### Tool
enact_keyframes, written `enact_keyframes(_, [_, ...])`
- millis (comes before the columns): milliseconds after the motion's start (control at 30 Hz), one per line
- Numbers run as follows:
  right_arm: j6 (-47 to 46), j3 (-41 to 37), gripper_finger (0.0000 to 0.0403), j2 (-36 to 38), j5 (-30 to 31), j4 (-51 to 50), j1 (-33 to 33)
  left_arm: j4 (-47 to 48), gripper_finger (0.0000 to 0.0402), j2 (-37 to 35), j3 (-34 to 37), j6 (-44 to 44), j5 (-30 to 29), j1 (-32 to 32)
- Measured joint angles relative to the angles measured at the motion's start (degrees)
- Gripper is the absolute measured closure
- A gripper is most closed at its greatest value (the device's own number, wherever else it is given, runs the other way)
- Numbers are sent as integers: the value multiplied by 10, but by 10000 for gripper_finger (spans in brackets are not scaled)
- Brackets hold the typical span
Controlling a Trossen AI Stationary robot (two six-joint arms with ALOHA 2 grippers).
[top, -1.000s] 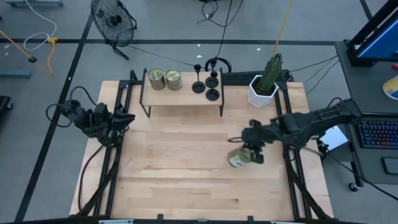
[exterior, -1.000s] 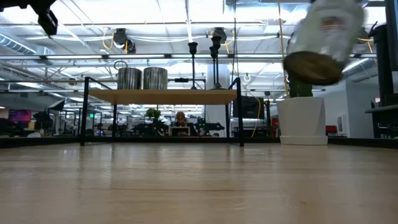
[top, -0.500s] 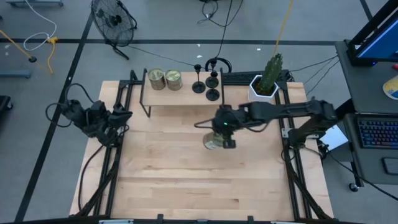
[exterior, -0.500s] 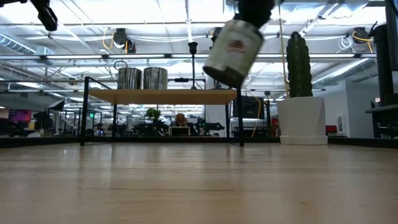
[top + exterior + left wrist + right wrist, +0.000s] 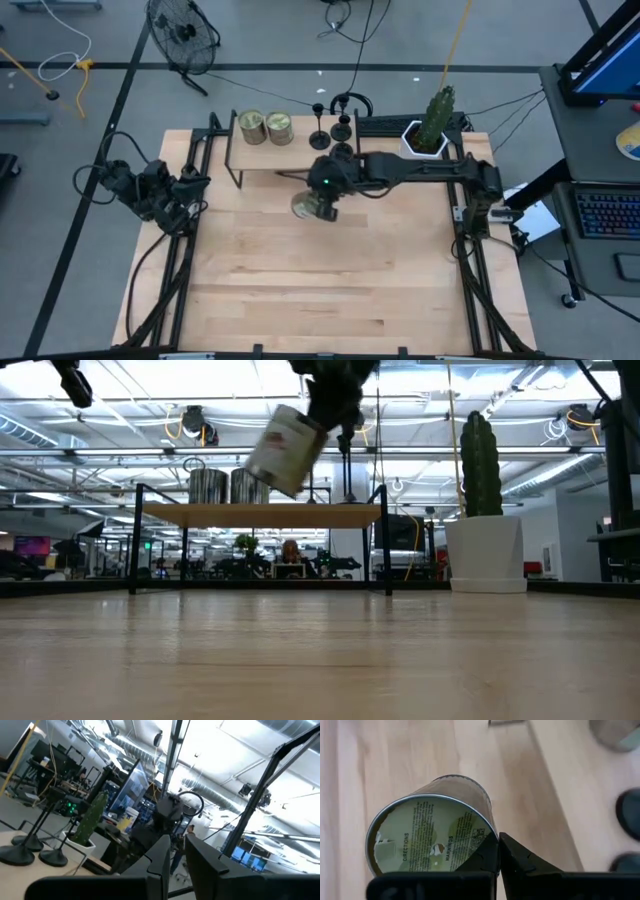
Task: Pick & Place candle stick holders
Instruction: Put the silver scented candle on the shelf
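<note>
One jar candle (image 5: 310,206) hangs tilted above the bare wooden table (image 5: 300,290), clamped in the fingers of the right gripper (image 5: 322,190) (its label faces the wrist camera), just in front of the small shelf (image 5: 295,156). Two more jar candles (image 5: 264,127) stand on the shelf's left part. Three black candle stick holders (image 5: 333,132) stand on its right part, untouched. Off at the table's left edge, the left gripper (image 5: 192,186) waits, fingers nearly together.

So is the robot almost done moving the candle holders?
Not by the look of it. The three black candle holders stand on the small shelf, untouched. The right gripper is carrying a jar candle beside the shelf instead. The left gripper waits at the table's left edge.
</note>
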State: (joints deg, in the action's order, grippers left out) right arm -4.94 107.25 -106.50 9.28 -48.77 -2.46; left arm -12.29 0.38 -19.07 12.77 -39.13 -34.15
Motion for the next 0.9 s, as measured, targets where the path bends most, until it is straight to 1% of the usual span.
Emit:
enact_keyframes(133, [-38, 19, 403, -16, -1, 81, -3, 0, 339, 0, 0, 19, 0, 0])
enact_keyframes(300, [-51, 20, 403, -22, 0, 202, -2, 0, 339, 0, 0, 33, 0, 0])
enact_keyframes(467, [-49, 20, 403, -21, 4, 242, -4, -3, 339, 8, 0, 22, -3, 0])
enact_keyframes(600, [-49, 20, 403, -22, 15, 236, -12, -29, 339, 59, 0, 24, -39, 0])
enact_keyframes(767, [-49, 20, 403, -22, 16, 217, -23, -80, 339, 148, -2, 45, -92, 0])
enact_keyframes(900, [-49, 20, 403, -22, 12, 190, -30, -85, 339, 229, -33, 62, -129, 0])
